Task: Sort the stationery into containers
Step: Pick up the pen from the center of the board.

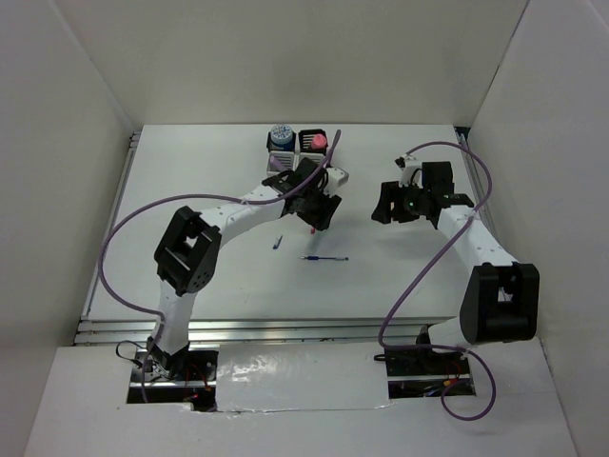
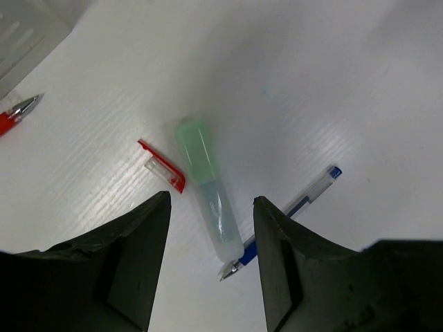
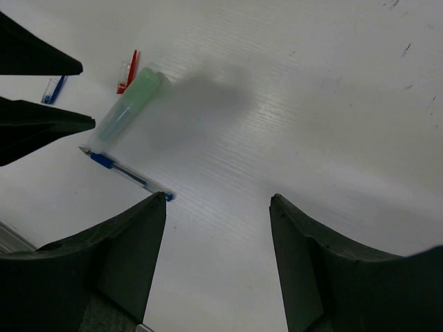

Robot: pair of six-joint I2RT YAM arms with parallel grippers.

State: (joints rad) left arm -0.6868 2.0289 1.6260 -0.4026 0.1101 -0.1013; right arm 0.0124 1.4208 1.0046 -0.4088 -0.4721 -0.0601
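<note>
A green-capped stubby stick (image 2: 208, 187) lies on the white table between and beyond my left gripper's (image 2: 211, 200) open fingers, touching neither. Its clear end rests by the tip of a blue pen (image 2: 294, 204). A red pen cap (image 2: 163, 166) lies just left of the stick, and a red pen (image 2: 15, 116) shows at the far left. In the top view the left gripper (image 1: 317, 221) hovers in front of the containers (image 1: 300, 143). My right gripper (image 1: 388, 211) is open over bare table. The right wrist view shows the stick (image 3: 128, 107), the blue pen (image 3: 128, 173) and the right gripper (image 3: 218, 200).
One container holds blue rolls (image 1: 281, 135), another a pink-capped tube (image 1: 320, 141). A small blue pen cap (image 1: 278, 242) lies left of the blue pen (image 1: 324, 258). White walls enclose the table on three sides. Purple cables loop off both arms.
</note>
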